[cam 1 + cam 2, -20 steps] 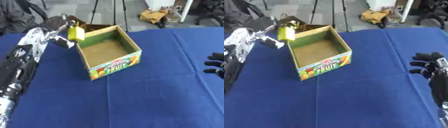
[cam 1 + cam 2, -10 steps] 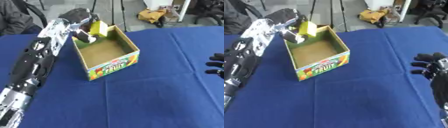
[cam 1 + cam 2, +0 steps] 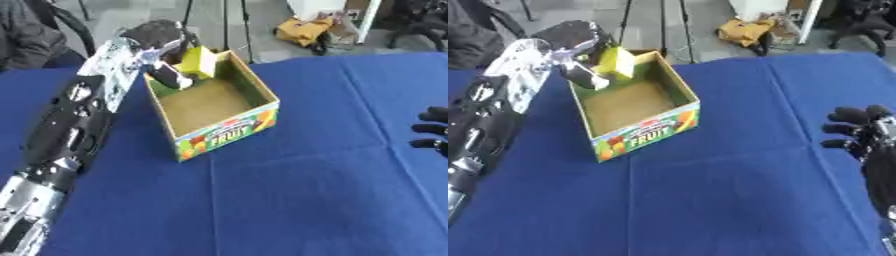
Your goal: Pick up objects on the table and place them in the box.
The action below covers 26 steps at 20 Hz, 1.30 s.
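Note:
An open cardboard box (image 3: 229, 131) with a fruit print on its front stands on the blue table (image 3: 289, 200), left of centre. My left hand (image 3: 162, 42) hangs over the box's far left corner, fingers curled round a yellow block (image 3: 199, 62) that is held just above the box's inside. My right hand (image 3: 859, 132) is held above the table's right edge with its fingers stretched out and nothing in them.
My left arm (image 3: 74, 115) stretches along the table's left side up to the box. Beyond the far table edge lie a floor, tripod legs and a yellow bag (image 3: 304, 31). A seated person shows at the far left.
My left hand has carried the yellow block rightward, from outside the box's left wall to over its far left corner. The right hand has stayed put.

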{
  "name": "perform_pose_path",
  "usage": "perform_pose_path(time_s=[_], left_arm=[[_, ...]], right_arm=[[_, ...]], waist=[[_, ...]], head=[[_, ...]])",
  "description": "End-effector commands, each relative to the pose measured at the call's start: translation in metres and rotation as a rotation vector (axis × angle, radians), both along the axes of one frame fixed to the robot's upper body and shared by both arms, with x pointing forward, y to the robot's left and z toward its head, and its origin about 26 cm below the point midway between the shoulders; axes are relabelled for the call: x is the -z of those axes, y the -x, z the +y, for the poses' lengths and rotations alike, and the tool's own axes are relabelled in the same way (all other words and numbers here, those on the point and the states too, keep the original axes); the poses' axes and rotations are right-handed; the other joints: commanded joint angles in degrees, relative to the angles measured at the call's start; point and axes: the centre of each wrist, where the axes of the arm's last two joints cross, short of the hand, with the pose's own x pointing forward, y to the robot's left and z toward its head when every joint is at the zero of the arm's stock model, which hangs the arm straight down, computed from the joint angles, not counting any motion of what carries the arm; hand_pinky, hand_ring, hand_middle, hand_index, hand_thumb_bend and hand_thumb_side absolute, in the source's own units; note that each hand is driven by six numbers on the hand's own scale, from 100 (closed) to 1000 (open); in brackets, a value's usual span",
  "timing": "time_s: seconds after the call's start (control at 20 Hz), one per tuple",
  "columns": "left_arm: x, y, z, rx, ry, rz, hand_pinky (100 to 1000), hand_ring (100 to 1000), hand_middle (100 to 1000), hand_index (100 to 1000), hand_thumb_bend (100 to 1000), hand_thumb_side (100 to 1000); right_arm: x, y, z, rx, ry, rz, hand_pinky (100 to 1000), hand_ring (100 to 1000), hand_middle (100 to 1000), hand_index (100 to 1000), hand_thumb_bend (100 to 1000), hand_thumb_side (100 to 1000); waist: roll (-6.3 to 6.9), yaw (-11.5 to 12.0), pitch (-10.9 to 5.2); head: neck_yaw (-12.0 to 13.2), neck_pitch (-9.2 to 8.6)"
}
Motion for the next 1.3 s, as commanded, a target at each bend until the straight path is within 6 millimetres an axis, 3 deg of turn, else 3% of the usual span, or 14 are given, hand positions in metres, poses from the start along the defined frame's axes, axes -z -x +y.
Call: perform_pose_path(time_s=[0.05,0.75,0.85,0.95,1.0,1.05,1.1,1.15,1.3], left_arm=[[0.012,-0.004,0.006,-0.033,-0.055,0.074,691,512,444,542,327,314],[0.011,-0.008,0.01,-0.036,-0.056,0.144,690,512,445,543,337,320],[0.012,-0.008,0.004,-0.006,-0.044,0.139,717,591,522,617,496,374],[0.012,-0.007,0.001,0.033,-0.028,0.136,732,625,557,648,568,411],[0.011,-0.007,0.0,0.048,-0.025,0.132,775,720,649,726,724,485],[0.011,-0.007,-0.001,0.058,-0.026,0.128,787,742,679,747,763,500],[0.009,-0.007,-0.002,0.066,-0.031,0.119,839,811,767,808,918,569],[0.008,-0.006,-0.003,0.07,-0.037,0.11,893,881,847,858,1000,702],[0.005,-0.005,-0.004,0.071,-0.049,0.077,916,910,884,879,1000,734]], right_arm=[[-0.008,-0.002,-0.001,-0.004,0.005,-0.024,620,722,705,780,100,1000],[-0.007,-0.002,-0.001,-0.005,0.004,-0.024,621,721,705,780,100,1000],[-0.007,-0.002,-0.001,-0.006,0.004,-0.023,620,721,704,780,100,1000],[-0.007,-0.002,-0.001,-0.007,0.004,-0.023,620,721,704,780,100,1000],[-0.007,-0.002,-0.001,-0.007,0.004,-0.022,620,721,704,780,100,1000],[-0.007,-0.002,-0.001,-0.007,0.004,-0.022,620,721,704,780,100,1000],[-0.007,-0.002,-0.001,-0.007,0.004,-0.022,620,720,704,780,100,1000],[-0.007,-0.002,-0.001,-0.007,0.004,-0.022,620,720,703,780,100,1000],[-0.007,-0.002,-0.001,-0.007,0.004,-0.022,620,720,701,780,100,1000]], waist=[[-0.24,0.0,-0.88],[-0.32,0.1,-0.96],[-0.35,0.1,-0.93],[-0.38,0.1,-0.92],[-0.38,0.1,-0.92],[-0.38,0.1,-0.92],[-0.38,0.1,-0.92],[-0.38,0.0,-0.93],[-0.35,0.0,-0.95]], head=[[0.0,-0.42],[0.0,-0.46],[0.0,-0.49],[0.1,-0.5],[0.1,-0.52],[0.1,-0.54],[0.1,-0.53],[0.1,-0.52],[0.1,-0.52]])
